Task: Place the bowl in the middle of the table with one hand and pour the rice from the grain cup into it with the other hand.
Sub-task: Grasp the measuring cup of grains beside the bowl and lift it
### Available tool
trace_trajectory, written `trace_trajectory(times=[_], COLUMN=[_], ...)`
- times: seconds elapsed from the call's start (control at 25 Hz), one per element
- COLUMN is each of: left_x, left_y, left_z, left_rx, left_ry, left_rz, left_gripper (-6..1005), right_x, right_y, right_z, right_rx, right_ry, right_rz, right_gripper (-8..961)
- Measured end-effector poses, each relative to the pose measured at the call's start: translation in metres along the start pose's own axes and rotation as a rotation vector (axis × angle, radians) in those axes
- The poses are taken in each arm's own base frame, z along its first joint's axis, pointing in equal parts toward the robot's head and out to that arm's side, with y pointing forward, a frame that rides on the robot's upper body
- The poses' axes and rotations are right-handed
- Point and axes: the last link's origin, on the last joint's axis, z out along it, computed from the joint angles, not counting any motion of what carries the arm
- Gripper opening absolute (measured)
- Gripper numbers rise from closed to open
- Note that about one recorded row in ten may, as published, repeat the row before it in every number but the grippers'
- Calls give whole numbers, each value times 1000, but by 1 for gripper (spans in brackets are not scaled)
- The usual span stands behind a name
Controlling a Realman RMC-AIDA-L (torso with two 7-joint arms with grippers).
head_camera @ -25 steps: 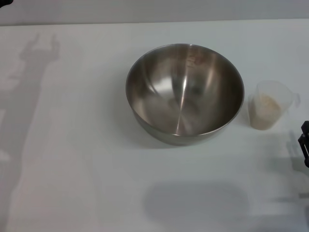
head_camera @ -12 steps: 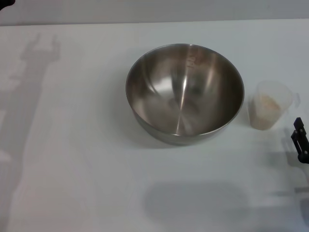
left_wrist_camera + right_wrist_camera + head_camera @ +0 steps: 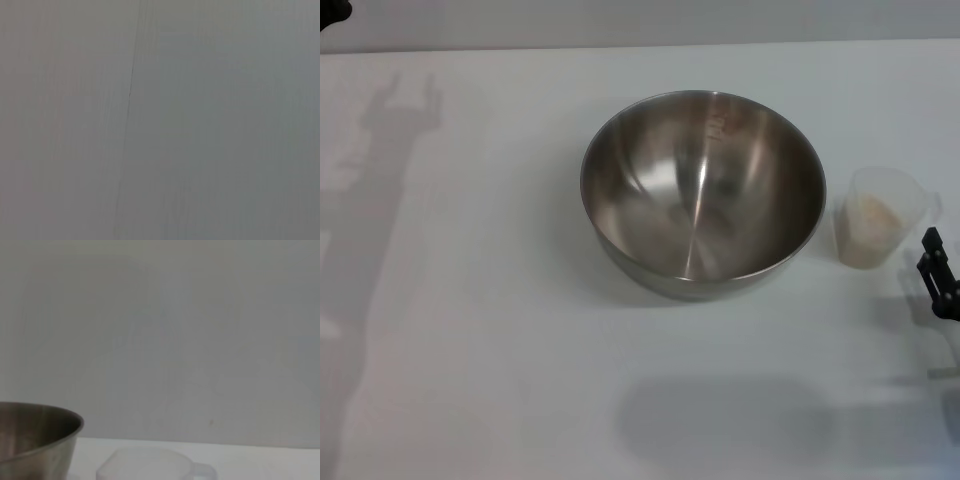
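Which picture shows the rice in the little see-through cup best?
The head view: you look down into the small clear plastic grain cup and see the pale rice. The right wrist view catches only the cup's rim, no rice. The left wrist view shows neither.

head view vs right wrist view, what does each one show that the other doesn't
Only the head view shows the inside of the bowl right to the bottom, which holds no rice; the rice lying in the grain cup; the wide spread of the table; the right tool at the right edge, just nearer than the cup; and a dark bit of the left arm in the far-left corner.

Only the right wrist view shows more than a strip of the plain wall rising behind the table.

Both show the bowl and the cup standing side by side, apart, the wrist view catching just part of the bowl and the cup's rim and handle.
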Motion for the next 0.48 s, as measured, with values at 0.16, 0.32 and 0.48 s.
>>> trace_trajectory(times=[0.16,0.32,0.48], left_x=[0,0,0], left_y=[0,-2,-3], left_z=[0,0,-1], left_rx=[2,11,13], left_ry=[1,3,2], left_rz=[0,-2,-2], left_gripper=[450,450,450], right_x=[2,2,1], right_y=[-2,-2,-5], right_z=[6,10,13], right_rx=[-1,-5,5], right_ry=[20,26,20], right_rz=[-13,-16,-18], right_gripper=[630,630,630])
